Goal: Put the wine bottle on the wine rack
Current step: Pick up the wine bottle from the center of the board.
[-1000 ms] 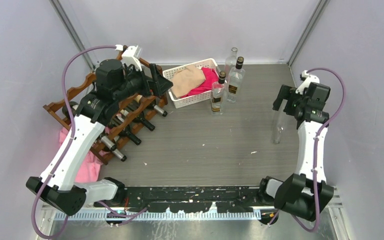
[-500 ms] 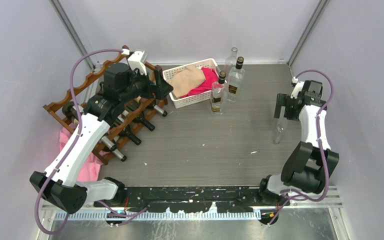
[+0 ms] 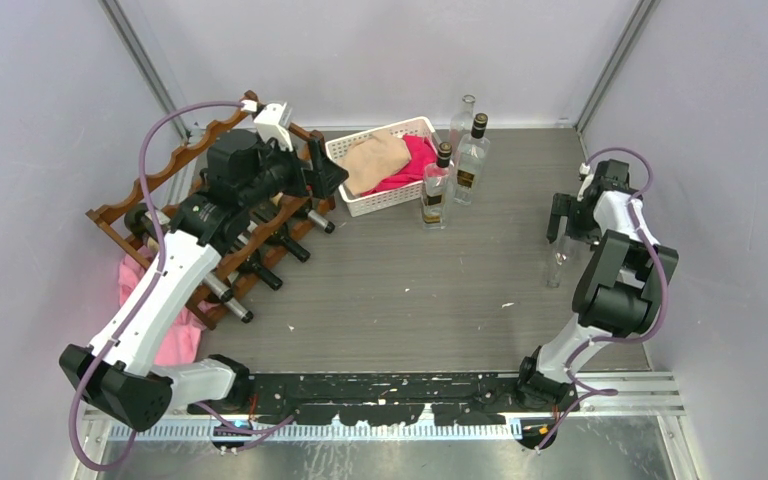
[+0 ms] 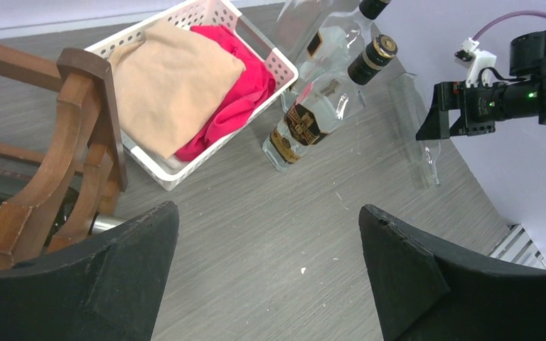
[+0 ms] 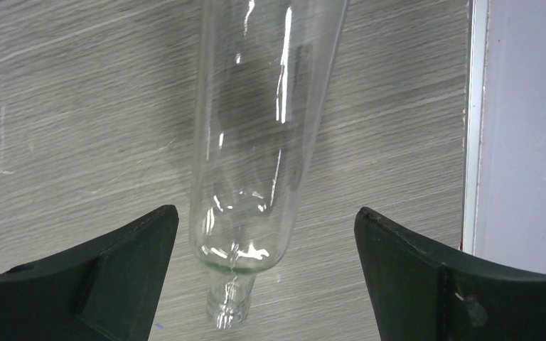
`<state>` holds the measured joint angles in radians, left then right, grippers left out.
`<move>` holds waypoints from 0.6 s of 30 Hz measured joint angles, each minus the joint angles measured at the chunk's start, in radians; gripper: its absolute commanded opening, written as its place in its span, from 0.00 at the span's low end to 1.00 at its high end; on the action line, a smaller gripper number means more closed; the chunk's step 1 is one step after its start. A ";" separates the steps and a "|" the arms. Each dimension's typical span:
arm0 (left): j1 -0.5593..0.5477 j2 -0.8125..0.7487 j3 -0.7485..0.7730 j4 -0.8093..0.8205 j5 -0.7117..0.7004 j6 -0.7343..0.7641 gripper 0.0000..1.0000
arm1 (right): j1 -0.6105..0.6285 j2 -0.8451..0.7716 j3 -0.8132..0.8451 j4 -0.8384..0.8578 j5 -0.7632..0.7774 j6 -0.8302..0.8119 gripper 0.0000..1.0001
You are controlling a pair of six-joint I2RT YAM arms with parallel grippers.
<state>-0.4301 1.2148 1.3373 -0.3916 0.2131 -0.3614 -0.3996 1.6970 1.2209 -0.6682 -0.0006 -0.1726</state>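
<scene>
- Right pincer (image 3: pixel 561 216), wide open and empty, has settled over the wine bottle (image 3: pixel 557 262), which lies on its side well right of the wine rack (image 3: pixel 175 165); a grasp looks next.
- Left pincer (image 3: pixel 326 176), open and empty, hangs beside the wine rack.

I work in a lab test cell: bare lilac walls (image 3: pixel 380 50), metal corner posts (image 3: pixel 615 62), grey worktop (image 3: pixel 410 290), mounting rail (image 3: pixel 380 385).

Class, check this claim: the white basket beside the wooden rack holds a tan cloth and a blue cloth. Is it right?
No: the white basket beside the wooden rack holds a tan cloth and a red cloth, not a blue one. The left wrist view shows it.
</scene>
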 measured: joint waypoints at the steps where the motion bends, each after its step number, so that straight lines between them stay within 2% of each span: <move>1: 0.000 0.000 0.000 0.006 0.000 0.000 0.99 | 0.000 0.010 0.001 0.005 0.006 0.002 1.00; 6: 0.007 0.000 -0.006 0.060 0.000 -0.009 1.00 | 0.000 0.084 0.024 0.018 0.018 0.015 1.00; 18: 0.071 0.018 -0.058 0.190 0.053 -0.153 1.00 | 0.000 0.178 0.050 0.037 0.019 0.018 0.90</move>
<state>-0.3595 1.2331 1.2793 -0.2012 0.2661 -0.5144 -0.3996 1.8748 1.2709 -0.6308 0.0181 -0.1551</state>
